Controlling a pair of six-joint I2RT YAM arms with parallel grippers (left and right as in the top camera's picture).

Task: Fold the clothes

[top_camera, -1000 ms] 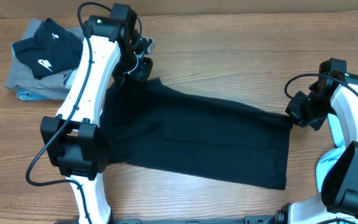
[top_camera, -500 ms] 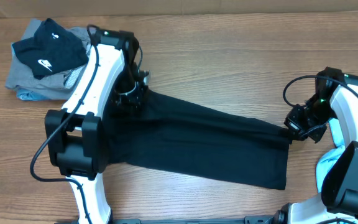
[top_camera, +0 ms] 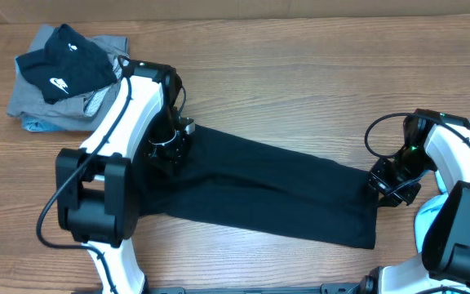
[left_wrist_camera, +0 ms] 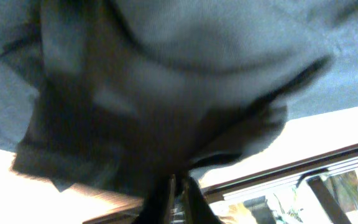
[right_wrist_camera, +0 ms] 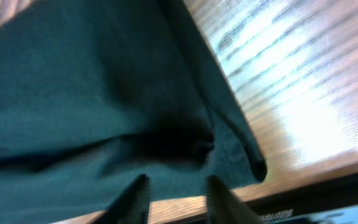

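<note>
We're mid-fold here: shirt [top_camera: 268, 192] is lying across the table [top_camera: 300, 65], left gripper [top_camera: 170, 147] pinching its far-left edge, right gripper [top_camera: 384, 184] seemingly letting go of the far-right corner. Next we're probably needing both fully letting go of that edge.

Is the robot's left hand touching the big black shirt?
Touching. The left wrist view shows the black shirt bunched over the left gripper, which is pinched shut on it.
</note>
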